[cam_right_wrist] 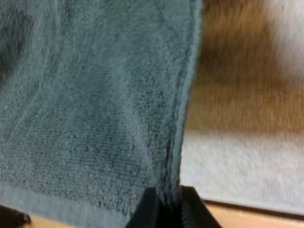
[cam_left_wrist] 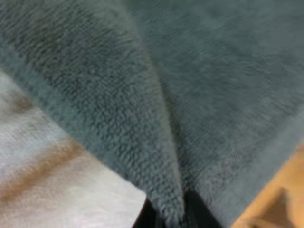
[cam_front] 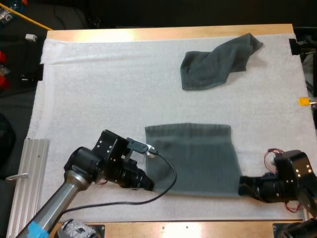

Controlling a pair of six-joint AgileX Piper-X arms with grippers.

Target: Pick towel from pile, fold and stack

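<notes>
A dark grey-green towel (cam_front: 193, 158) is held up off the white mat near the front edge. My left gripper (cam_front: 148, 184) is shut on its near left corner, and the left wrist view has the towel (cam_left_wrist: 142, 104) bunched into a fold between my fingers. My right gripper (cam_front: 241, 186) is shut on the near right corner; in the right wrist view the towel's edge (cam_right_wrist: 175, 142) runs down into my black fingertips (cam_right_wrist: 147, 209). A second towel (cam_front: 218, 62) lies crumpled at the back right of the mat.
A ribbed metal rail (cam_front: 27, 183) lies along the mat's left side. The wooden table edge (cam_front: 198, 229) runs just in front of both grippers. Open mat (cam_front: 99, 84) stretches across the left and middle.
</notes>
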